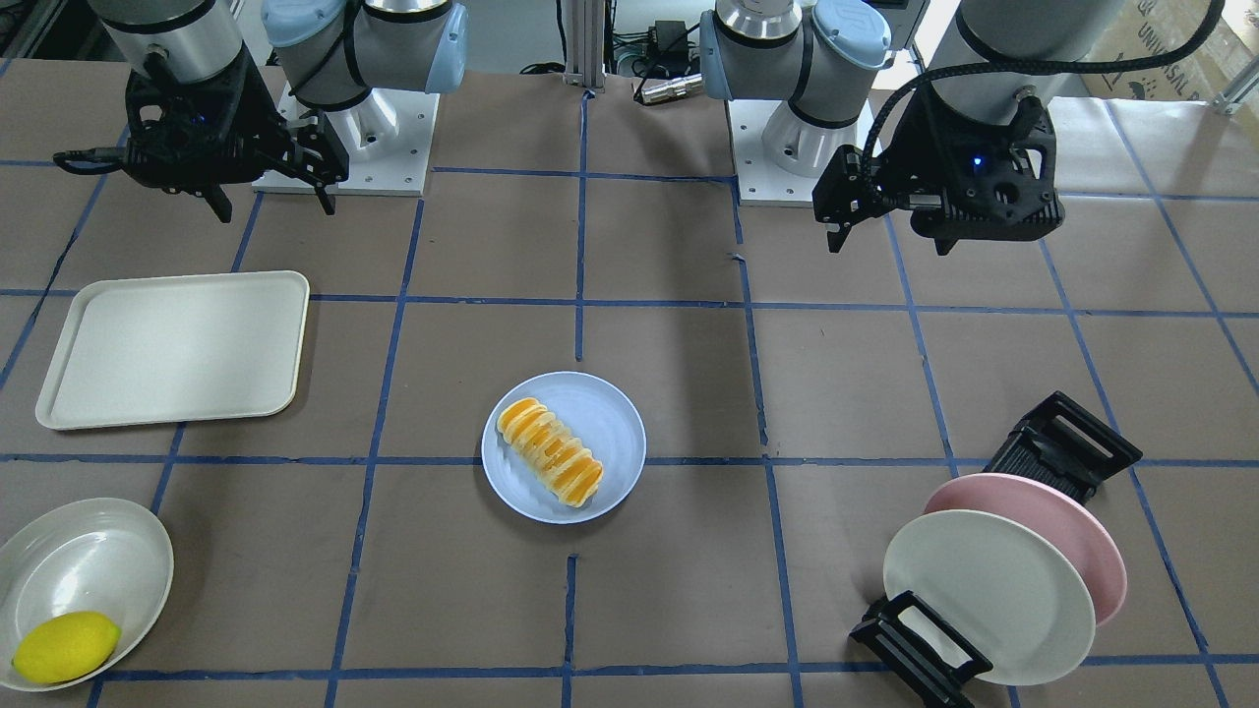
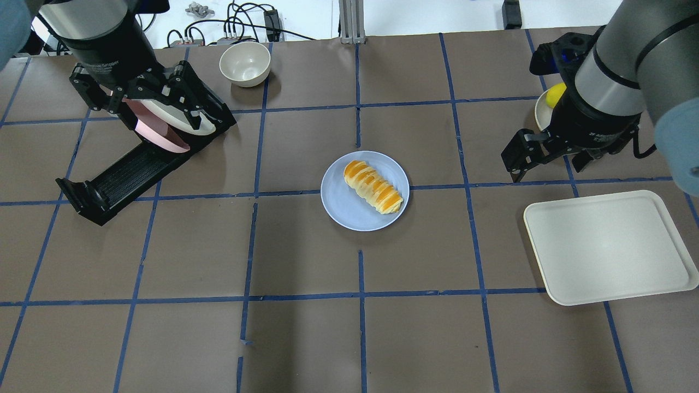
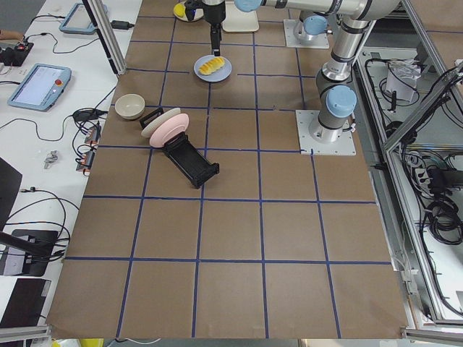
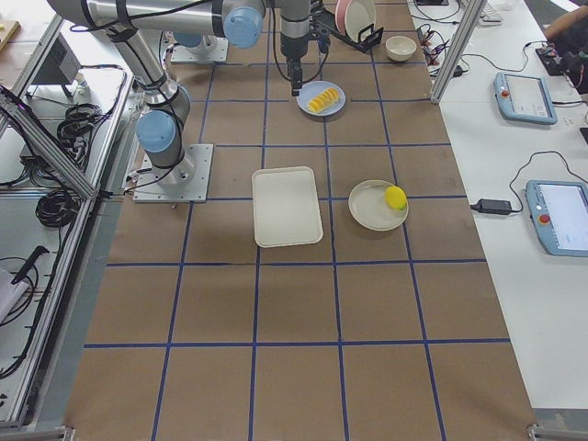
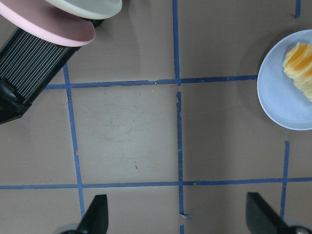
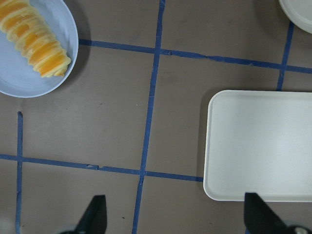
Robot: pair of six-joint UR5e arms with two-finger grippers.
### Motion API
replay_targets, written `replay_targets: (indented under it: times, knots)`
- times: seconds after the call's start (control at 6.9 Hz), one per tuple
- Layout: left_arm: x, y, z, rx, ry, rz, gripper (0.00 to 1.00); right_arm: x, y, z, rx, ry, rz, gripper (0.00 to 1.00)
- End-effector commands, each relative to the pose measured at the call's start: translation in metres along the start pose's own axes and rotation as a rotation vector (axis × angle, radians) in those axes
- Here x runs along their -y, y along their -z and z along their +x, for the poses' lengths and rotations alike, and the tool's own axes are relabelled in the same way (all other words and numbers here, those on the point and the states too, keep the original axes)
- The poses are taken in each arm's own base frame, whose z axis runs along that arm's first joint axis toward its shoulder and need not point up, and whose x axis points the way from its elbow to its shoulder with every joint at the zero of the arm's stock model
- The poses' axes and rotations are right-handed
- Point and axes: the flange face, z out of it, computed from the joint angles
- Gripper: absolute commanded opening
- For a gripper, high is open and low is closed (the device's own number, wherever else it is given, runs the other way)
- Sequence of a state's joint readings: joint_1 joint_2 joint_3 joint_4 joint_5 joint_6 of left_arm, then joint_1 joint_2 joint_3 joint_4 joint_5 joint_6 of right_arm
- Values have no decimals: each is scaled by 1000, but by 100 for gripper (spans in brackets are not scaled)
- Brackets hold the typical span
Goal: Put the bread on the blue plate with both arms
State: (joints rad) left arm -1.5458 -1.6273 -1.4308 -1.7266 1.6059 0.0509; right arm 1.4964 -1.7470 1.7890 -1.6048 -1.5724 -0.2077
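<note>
- Bread point(image 1: 550, 451): laid diagonally on the blue plate point(image 1: 615, 418) at mid-table, within its rim.
- Left gripper point(image 1: 888, 236): held above the table, well apart from the plate. Its fingers are seen spread and empty in its wrist view.
- Right gripper point(image 1: 272, 202): held likewise, fingers apart, nothing between them.
- Lemon point(image 1: 66, 646): shown whole in its white dish point(image 1: 89, 551) from the front, and largely hidden by the right arm from overhead.
- Small bowl point(image 2: 244, 64): recorded overhead, not from the front.
- Cream tray point(image 1: 172, 349): set near the dish.
</note>
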Motion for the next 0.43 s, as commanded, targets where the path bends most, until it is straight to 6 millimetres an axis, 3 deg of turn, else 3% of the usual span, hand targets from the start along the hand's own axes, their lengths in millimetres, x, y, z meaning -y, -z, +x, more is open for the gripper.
replay_targets:
  times: [0.0,0.29]
  knots:
    - [1,-2,0,0,0,-4,100,-3,2,-14,4,31,1,100]
    - [1,-3,1,2,0,-6,100,-3,-2,-18,7,38,-5,100]
